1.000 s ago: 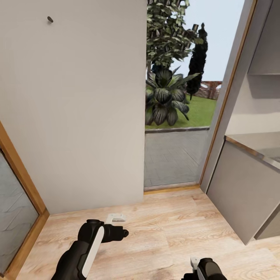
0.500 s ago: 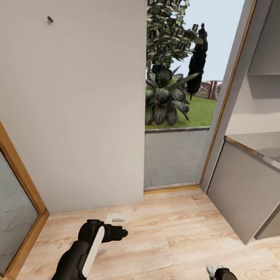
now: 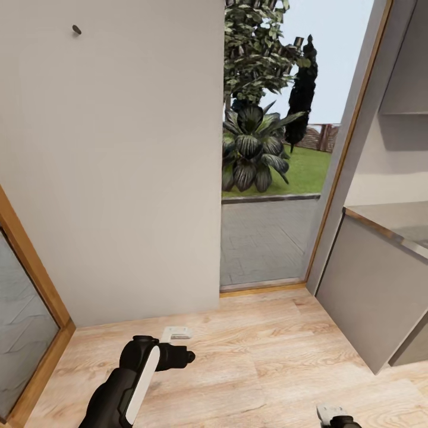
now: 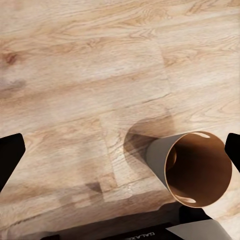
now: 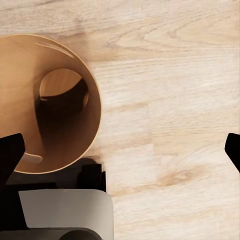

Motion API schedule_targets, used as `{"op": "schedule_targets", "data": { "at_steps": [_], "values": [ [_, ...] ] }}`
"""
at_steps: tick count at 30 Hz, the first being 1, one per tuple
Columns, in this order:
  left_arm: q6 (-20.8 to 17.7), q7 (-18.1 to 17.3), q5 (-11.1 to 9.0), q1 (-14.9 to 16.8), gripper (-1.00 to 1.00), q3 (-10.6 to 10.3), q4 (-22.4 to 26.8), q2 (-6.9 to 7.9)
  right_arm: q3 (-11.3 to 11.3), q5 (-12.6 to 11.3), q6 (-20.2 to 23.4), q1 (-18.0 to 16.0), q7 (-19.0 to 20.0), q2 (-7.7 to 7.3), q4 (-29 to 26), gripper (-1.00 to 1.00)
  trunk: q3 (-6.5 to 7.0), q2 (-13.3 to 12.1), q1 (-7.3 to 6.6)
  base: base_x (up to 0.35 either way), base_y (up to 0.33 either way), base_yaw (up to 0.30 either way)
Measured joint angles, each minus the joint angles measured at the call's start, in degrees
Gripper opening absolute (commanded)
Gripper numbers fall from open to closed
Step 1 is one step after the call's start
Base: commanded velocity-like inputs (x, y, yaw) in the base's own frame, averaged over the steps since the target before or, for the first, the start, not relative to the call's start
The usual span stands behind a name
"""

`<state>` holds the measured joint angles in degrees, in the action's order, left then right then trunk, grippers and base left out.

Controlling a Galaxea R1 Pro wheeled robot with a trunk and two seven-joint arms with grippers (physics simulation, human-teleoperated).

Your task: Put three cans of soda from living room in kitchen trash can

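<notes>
The tash can (image 4: pixel 199 150) stands on the light wood floor, seen from above in the left wrist view, with a coppery-brown inner wall and a grey outer wall. It also appears in the right wrist view, where the tash can (image 5: pixel 20 75) shows its handle holes near the rim. My left gripper (image 4: pixel 120 150) hangs open above the floor beside the bin. My right gripper (image 5: pixel 120 152) is open too, nothing between its fingers, partly over the bin's rim. In the head view the left gripper (image 3: pixel 177 333) sits low at the left and the right gripper (image 3: pixel 333 414) at the bottom edge. The soda cans are out of view.
A plain wall (image 3: pixel 113 166) rises straight ahead. A glass door (image 3: pixel 267 238) to the garden is at middle right, and a grey kitchen cabinet (image 3: pixel 374 297) stands at the right. A wood-framed glass panel (image 3: pixel 24 309) is at the left. Wood floor (image 3: pixel 249 362) lies between them.
My right gripper has slid right and down to the bottom edge of the head view. The left arm and the camera have stayed put.
</notes>
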<state>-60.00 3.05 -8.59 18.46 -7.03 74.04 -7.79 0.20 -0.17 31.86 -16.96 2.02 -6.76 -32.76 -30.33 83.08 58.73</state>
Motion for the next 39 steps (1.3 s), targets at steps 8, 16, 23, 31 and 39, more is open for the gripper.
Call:
{"op": "schedule_targets", "data": {
  "at_steps": [8,16,23,31,39],
  "values": [
    [0.0,0.9,0.4,0.0,1.00,0.0,-0.2,0.13,0.0,0.0,-0.7,0.0,0.0,-0.07,0.3,1.00,0.00,0.0,0.00,0.000,0.000,0.000],
    [0.0,2.3,0.6,0.0,1.00,-0.1,-0.4,0.14,0.0,-0.1,-0.8,0.0,0.2,0.00,0.3,1.00,0.00,0.0,0.00,0.000,0.000,0.000],
    [0.0,2.4,0.2,0.0,1.00,-0.1,-0.4,0.14,0.0,0.0,-0.8,0.0,0.2,0.03,0.2,1.00,0.00,0.0,0.00,0.000,0.000,0.000],
    [0.0,2.6,0.2,0.0,1.00,-0.1,-0.4,0.20,0.0,0.0,-0.9,-1.0,0.2,-0.28,0.3,1.00,0.00,0.0,0.00,0.000,0.000,0.000],
    [0.0,2.5,0.0,0.0,1.00,-0.1,-0.3,0.15,-0.2,-0.1,-1.0,-1.5,0.2,-0.30,0.3,1.00,0.00,0.0,0.00,0.000,0.000,0.000]
  ]
}}
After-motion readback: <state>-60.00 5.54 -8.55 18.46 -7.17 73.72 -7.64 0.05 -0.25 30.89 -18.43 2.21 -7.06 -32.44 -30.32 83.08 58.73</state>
